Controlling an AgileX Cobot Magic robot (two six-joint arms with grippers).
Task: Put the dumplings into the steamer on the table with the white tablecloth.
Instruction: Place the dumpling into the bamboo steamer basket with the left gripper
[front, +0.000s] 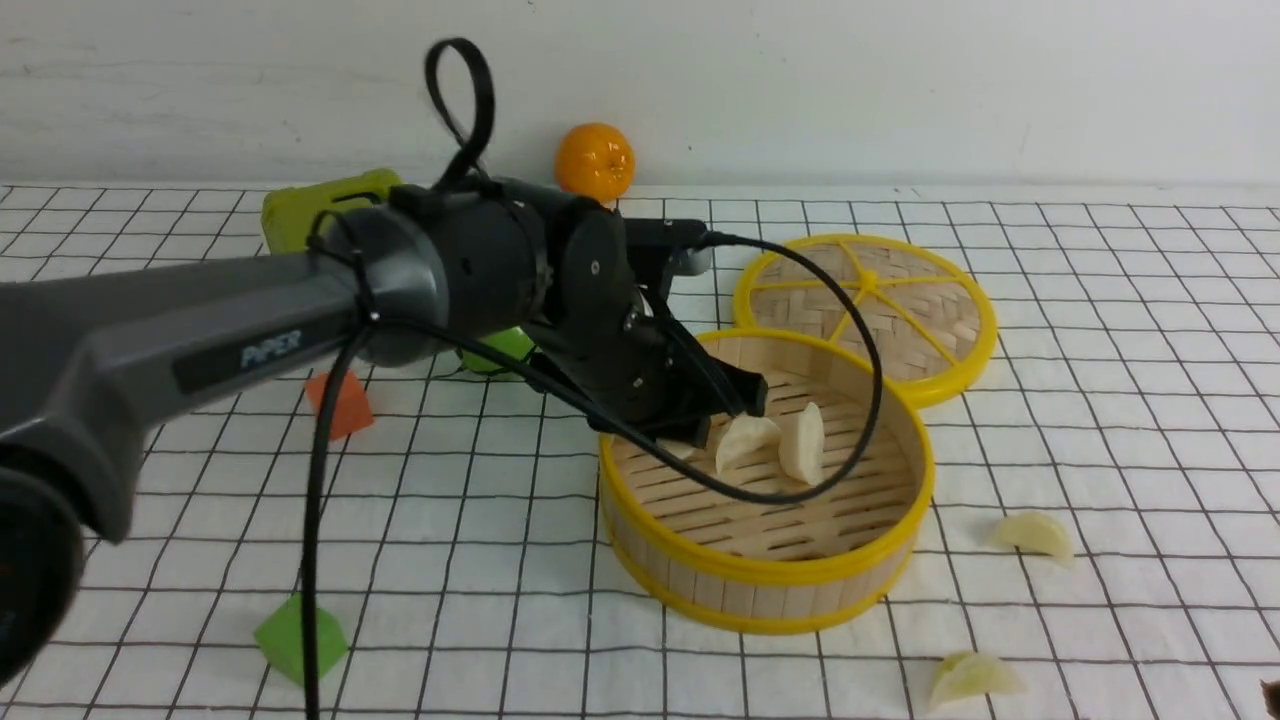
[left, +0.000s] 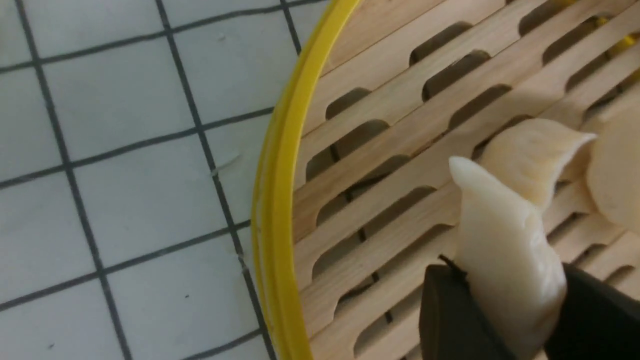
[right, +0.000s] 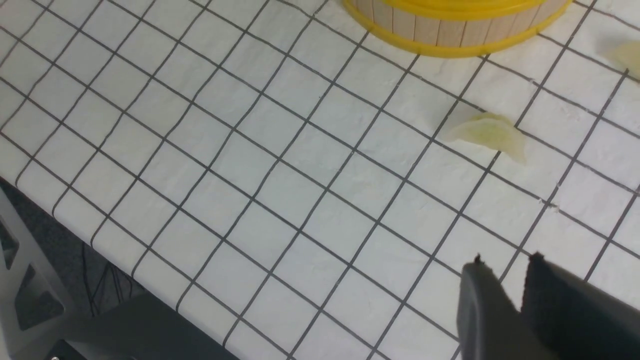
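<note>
Dumplings lie on both sides of the steamer's rim: two pale yellow-green ones (front: 1037, 534) (front: 975, 677) rest on the white tablecloth (front: 480, 600), right of the left gripper (front: 718, 412) and nearer the robot. Beyond that gripper and to its right, a woven lid with yellow spokes (front: 868, 290) sits close behind the steamer. An orange (front: 596, 160) stands farther beyond. To the gripper's left are a red-orange block (front: 340, 403), a partly hidden green object (front: 497, 352) and, farther away, a green item (front: 320, 210); a green block (front: 302, 640) lies nearer the robot. A black cable (front: 600, 415) loops across the front view of the basket.

The left arm (front: 300, 310) reaches in from the left, its gripper tilted down over the steamer, pinching a cream-white dumpling (left: 505, 250) between its fingers. The right gripper (right: 506, 260) is over the gridded surface, fingers slightly parted and holding nothing.

Below the left gripper, the round bamboo steamer (front: 770, 590) holds two cream-white dumplings (front: 747, 440) (front: 802, 445) on its slatted floor. Whether the pinched one touches them or the slats, I cannot tell.
</note>
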